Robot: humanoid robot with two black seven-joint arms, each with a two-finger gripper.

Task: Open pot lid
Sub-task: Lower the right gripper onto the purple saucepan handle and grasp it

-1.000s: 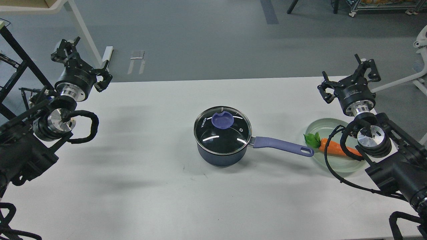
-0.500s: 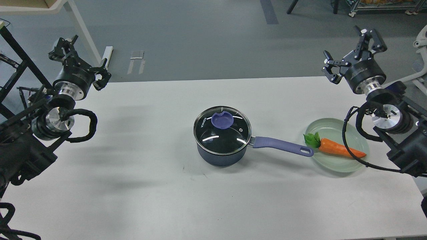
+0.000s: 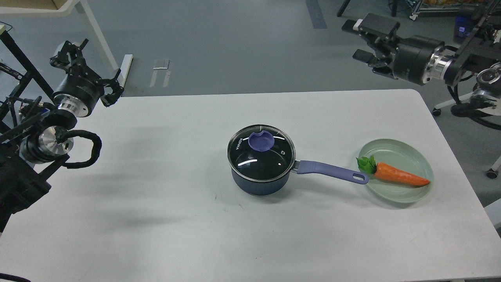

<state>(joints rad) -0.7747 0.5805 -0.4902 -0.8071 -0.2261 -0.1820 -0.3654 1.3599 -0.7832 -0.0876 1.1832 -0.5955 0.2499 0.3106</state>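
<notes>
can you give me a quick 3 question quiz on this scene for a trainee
1. True or false: the glass lid sits on the pot.
2. What lies on the green plate? A) carrot B) spoon C) nothing
3. Toward which object does the pot handle point?

Key:
1. True.
2. A, the carrot.
3. The plate; both the left gripper and the right gripper are far from the pot.
</notes>
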